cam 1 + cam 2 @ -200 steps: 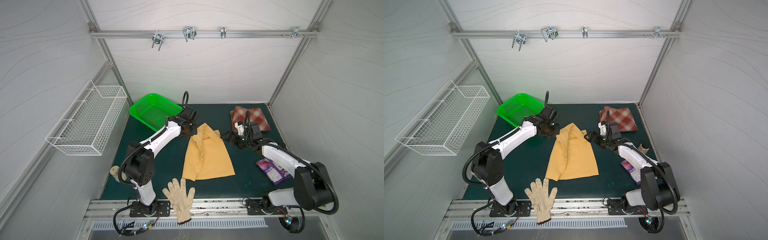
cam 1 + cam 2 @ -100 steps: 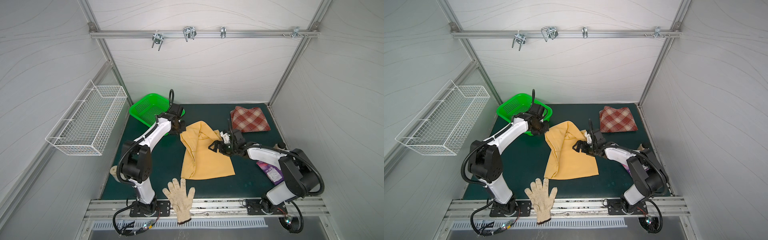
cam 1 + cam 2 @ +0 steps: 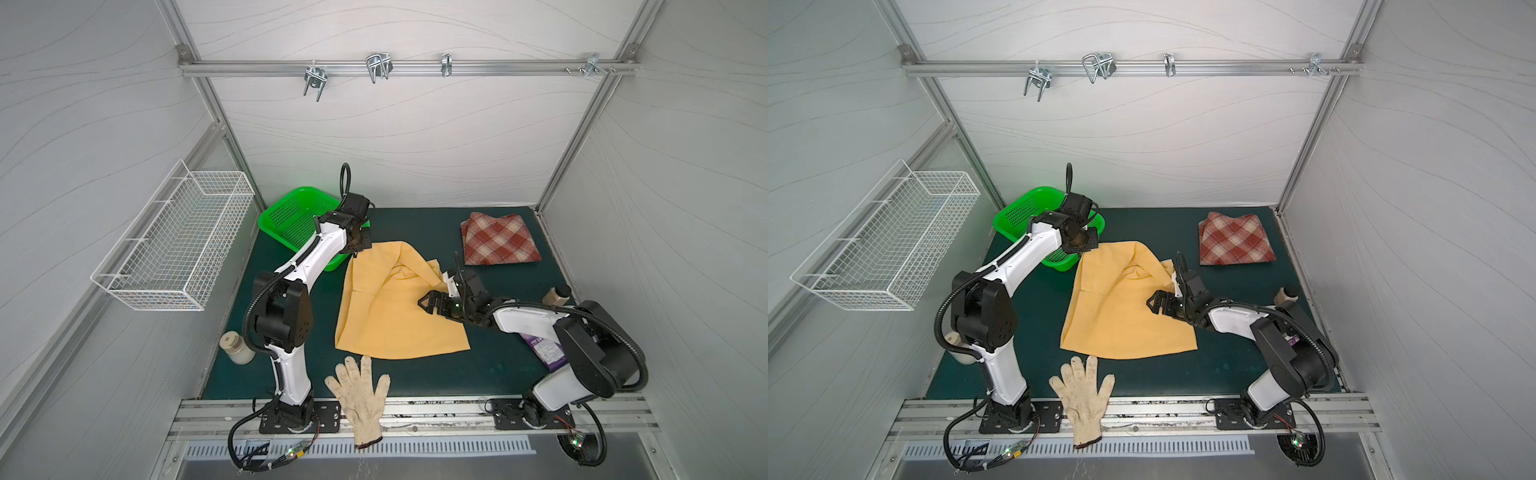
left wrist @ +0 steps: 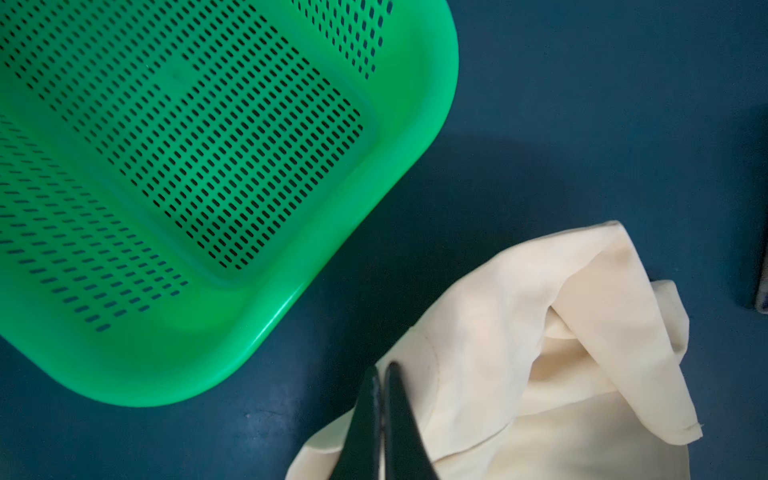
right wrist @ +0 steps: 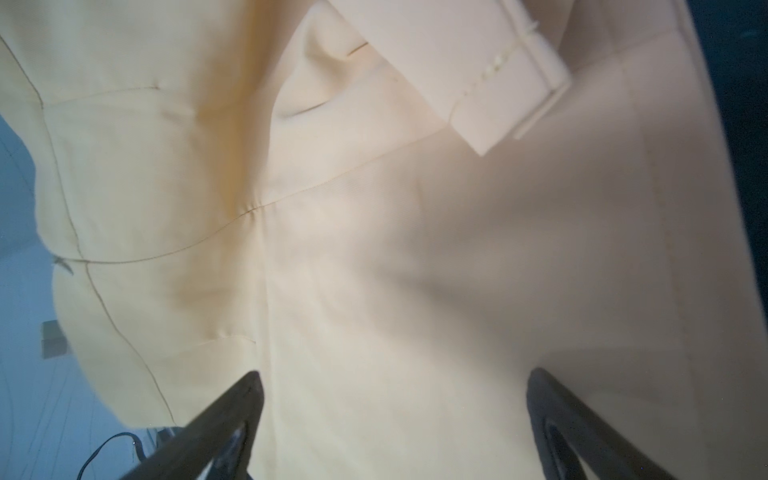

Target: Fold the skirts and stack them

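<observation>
Your left gripper (image 4: 381,376) is pinched tight on a corner of the mustard skirt (image 3: 390,316), just beside the green basket (image 3: 291,216). Your right gripper (image 3: 428,302) hangs low over that skirt's side away from the basket, jaws spread wide (cloth fills its wrist view). The plaid skirt (image 3: 498,243) lies folded, well apart from the basket, clear of both grippers.

We find the spread skirt (image 3: 390,316) mid-desk (image 3: 415,224), the folded skirt (image 3: 498,241) behind it to the right, the basket (image 3: 282,216) behind it to the left, the glove (image 3: 359,395) before it, overhanging the front edge, and the packet (image 3: 544,353) at the right.
</observation>
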